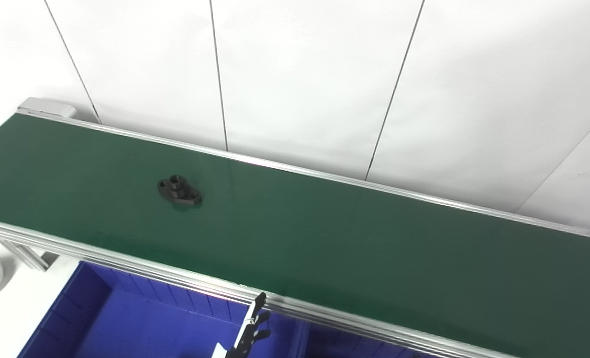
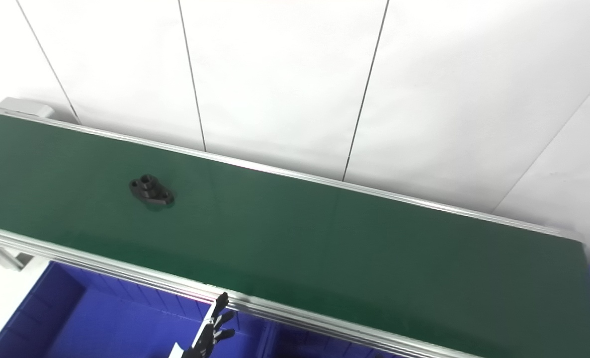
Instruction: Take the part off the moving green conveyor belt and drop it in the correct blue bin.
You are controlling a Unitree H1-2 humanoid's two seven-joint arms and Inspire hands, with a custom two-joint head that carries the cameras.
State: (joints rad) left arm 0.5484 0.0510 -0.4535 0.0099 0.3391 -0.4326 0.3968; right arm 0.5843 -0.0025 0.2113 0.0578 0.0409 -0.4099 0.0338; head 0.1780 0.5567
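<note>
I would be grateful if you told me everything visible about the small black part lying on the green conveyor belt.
The small black part is a flat, oval flange that looks like matte plastic, with a short round collar rising from its middle, open at the top. It lies flat, long axis running diagonally, on the left half of the green conveyor belt, about midway across the belt's width. Only the belt touches it; no hand is near.

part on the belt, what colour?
Black. The part sits on the green belt; clearest in the left eye view.

The dark green conveyor belt looks smooth with a faint sheen, edged by ribbed, shiny aluminium rails. The small black flanged part appears matt plastic; the blue ribbed bin looks moulded plastic.
</note>
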